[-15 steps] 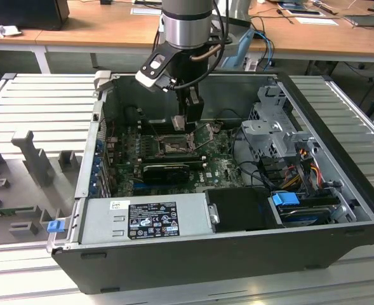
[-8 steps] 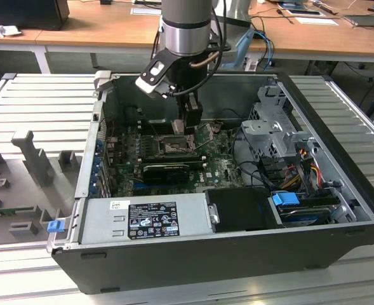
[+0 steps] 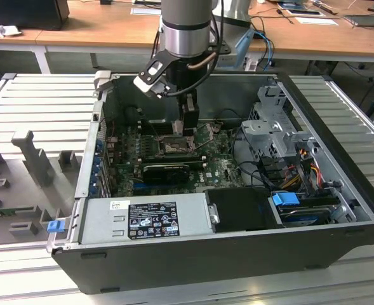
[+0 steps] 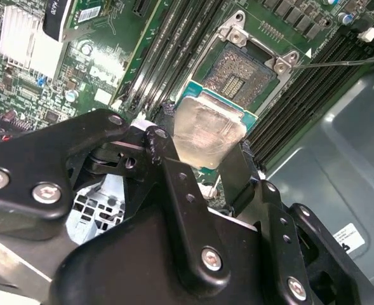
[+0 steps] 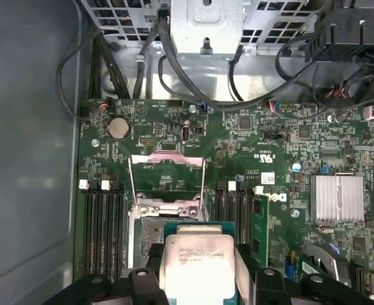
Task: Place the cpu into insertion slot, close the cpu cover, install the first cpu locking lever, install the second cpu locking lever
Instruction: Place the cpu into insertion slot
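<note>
Over the slot [image 4: 240, 73], inside the open case [image 3: 237, 254]: cpu [image 4: 209, 130] pinched in the claw [image 4: 202, 149].
Black fingers [image 4: 167, 165] closed on two opposite edges of the pale square chip, held flat and overlapping one side of the slot, most of the grey contact field bare beyond it; touching or not, cannot tell. Cover [image 5: 167, 159] swung up and open past the slot, green board [image 5: 250, 127] visible through its window. Memory slots [image 5: 104, 229] on both sides.

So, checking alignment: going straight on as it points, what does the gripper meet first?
Probably the insertion slot: the gripper, shut on the cpu, points down at it, with the cpu cover open. Exact alignment is unclear.
</note>
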